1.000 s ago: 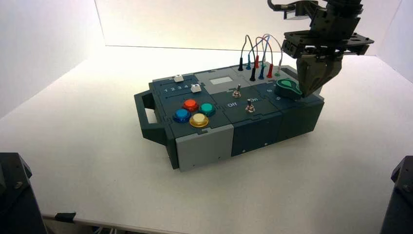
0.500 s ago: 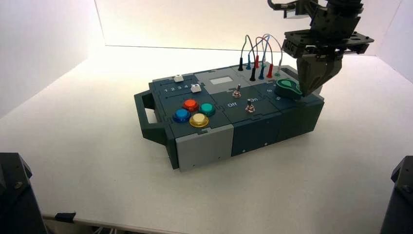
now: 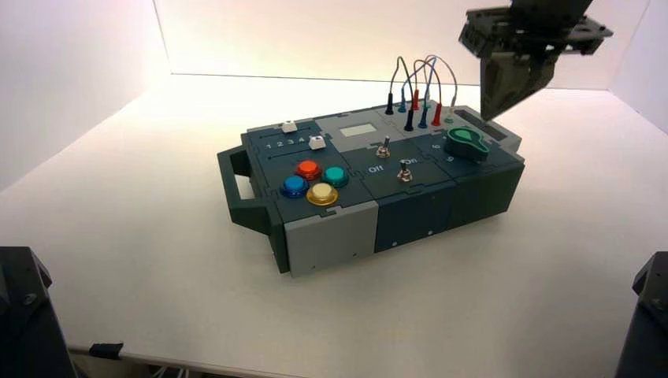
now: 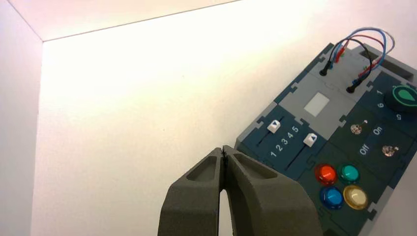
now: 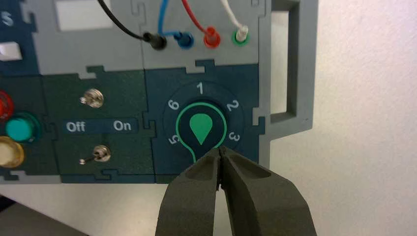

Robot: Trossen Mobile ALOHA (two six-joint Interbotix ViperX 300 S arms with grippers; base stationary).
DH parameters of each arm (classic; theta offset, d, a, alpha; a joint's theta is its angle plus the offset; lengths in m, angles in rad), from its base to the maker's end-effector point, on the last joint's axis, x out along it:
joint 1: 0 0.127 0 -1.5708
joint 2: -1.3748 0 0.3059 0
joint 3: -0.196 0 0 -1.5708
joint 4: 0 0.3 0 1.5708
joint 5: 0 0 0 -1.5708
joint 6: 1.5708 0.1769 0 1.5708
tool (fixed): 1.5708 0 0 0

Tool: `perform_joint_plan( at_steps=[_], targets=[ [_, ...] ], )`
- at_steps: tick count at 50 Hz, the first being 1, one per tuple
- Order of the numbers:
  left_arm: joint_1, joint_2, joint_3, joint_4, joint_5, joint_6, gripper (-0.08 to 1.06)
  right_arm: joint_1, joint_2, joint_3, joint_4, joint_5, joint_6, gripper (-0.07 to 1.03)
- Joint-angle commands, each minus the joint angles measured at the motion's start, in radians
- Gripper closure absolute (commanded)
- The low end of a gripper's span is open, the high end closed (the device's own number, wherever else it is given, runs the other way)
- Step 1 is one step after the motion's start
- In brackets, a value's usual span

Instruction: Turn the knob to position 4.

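- The high camera is looking down from behind at the whole box (image 3: 370,185).
- The left wrist camera is viewing it from afar.
- The right wrist camera is hanging close above the knob (image 5: 201,126); all three are sharing it.

Round green plastic knob (image 3: 466,144) clear overhead; looped coloured jumper wires (image 3: 417,87) obstruct at its 10 o'clock.

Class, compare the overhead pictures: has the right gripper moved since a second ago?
Yes. The right gripper has risen: earlier its tips sat beside the green knob on the box; now they hang well above it, shut and apart from it.
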Motion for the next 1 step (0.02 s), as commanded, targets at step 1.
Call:
perform_joint_plan(
  at_steps=[1],
  targets=[
    [-0.005, 0.006, -0.014, 0.002, -0.015, 0.002, 1.01, 0.005, -0.031, -0.017, -0.002, -0.011, -0.003, 0.98]
  ],
)
